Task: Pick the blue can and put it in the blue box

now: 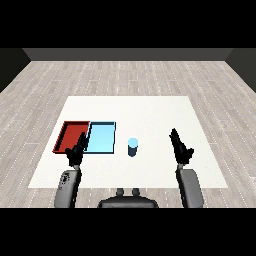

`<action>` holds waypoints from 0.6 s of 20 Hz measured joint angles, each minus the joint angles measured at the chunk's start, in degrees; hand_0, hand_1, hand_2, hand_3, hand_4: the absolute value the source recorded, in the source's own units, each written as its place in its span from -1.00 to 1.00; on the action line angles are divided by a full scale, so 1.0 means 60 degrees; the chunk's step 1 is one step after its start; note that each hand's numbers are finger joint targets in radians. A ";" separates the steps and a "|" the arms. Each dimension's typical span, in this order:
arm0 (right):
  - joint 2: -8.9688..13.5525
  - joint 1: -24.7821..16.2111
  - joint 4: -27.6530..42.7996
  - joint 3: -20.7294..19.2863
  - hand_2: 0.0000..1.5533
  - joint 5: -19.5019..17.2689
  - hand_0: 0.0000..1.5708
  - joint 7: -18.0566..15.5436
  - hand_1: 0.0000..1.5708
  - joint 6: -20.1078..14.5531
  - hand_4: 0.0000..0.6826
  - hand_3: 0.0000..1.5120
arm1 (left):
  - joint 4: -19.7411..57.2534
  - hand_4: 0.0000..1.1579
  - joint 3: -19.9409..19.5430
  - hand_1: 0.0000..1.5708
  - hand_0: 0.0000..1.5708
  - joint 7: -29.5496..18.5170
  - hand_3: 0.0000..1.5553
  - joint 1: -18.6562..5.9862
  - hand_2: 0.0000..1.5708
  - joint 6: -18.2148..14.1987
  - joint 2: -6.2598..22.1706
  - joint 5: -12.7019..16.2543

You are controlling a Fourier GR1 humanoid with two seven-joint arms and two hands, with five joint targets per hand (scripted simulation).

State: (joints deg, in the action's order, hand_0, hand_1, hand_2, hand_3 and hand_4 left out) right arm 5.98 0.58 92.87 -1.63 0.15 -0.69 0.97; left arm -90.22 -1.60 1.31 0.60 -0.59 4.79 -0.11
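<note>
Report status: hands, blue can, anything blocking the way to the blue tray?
Left hand open, right hand open, neither holding anything. Blue can upright on the table, just right of the blue tray. Nothing between them.

A small blue cylindrical can (132, 147) stands upright on the white tabletop (150, 115), just right of the shallow light blue rectangular tray (101, 138).

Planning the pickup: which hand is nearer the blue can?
Right, narrowly. The right hand hangs to the right of the blue can, apart from it. The left hand is farther off to the can's left, over the near edge of the two trays.
</note>
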 measured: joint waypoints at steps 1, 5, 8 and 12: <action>-0.0045 0.0018 -0.0006 0.0032 -1.00 -0.0064 -1.00 0.0061 -1.00 -0.0029 -1.00 -1.00 | 0.0000 -1.00 -0.0016 -1.00 -1.00 -0.0005 -1.00 -0.0018 -1.00 0.0019 -0.0002 -0.0005; -0.0471 0.0195 -0.0043 0.0459 -1.00 -0.0564 -1.00 0.0321 -1.00 -0.0464 -1.00 -1.00 | -0.0063 -1.00 -0.0083 -1.00 -1.00 -0.0036 -1.00 -0.0171 -1.00 0.0144 0.0049 0.0010; -0.0740 0.0543 -0.0126 0.0740 -1.00 -0.0189 -1.00 -0.0161 -1.00 -0.0445 -1.00 -1.00 | -0.0402 -1.00 -0.0211 -1.00 -1.00 -0.0854 -1.00 -0.0564 -1.00 0.0358 -0.0017 0.0343; -0.0899 0.0746 -0.0160 0.0912 -1.00 0.0458 -1.00 -0.0932 -1.00 -0.0212 -1.00 -1.00 | -0.0581 -1.00 -0.0395 -1.00 -1.00 -0.2359 -1.00 -0.0630 -1.00 0.0753 -0.0084 0.0729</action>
State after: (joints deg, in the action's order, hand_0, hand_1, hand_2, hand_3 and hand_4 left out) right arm 0.59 5.06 91.91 3.84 2.90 -6.28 -0.30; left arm -93.71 -3.97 -12.84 -3.18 3.93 4.28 4.27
